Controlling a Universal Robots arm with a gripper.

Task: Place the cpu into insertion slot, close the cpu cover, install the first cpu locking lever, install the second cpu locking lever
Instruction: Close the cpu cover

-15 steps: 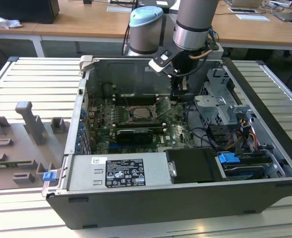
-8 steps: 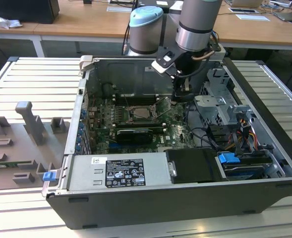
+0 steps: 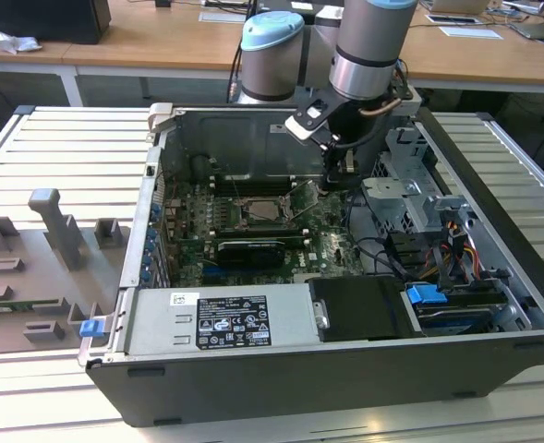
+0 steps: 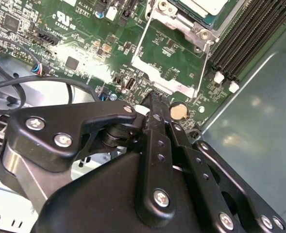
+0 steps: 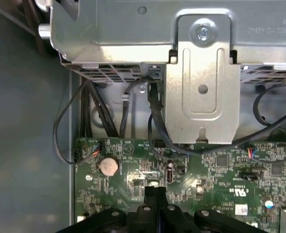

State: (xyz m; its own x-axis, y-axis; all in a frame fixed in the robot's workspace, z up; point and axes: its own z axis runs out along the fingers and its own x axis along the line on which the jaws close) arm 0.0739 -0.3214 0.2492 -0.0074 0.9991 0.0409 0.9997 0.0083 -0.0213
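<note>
- The gripper (image 4: 154, 99) hangs low over the green motherboard (image 4: 84, 39) a short way from the insertion slot (image 4: 177, 20). Its fingers are pressed together with nothing visible between them, and so narrow a tip likely suits nudging a thin plate.
- A coin battery (image 4: 178, 111) lies just beside the tip, on the gripper's side of the slot.
- The cpu cover (image 4: 176, 87), a thin silver frame with a cut-out centre, is swung open from the slot's rim toward the gripper. Whether the tip touches its free edge cannot be told.
- The cpu (image 4: 208, 6) sits inside the slot with its pale silver top showing. It looks seated, but the cover is not yet closed over it.
- Long black memory slots (image 4: 244, 34) run just beyond the slot.
</note>
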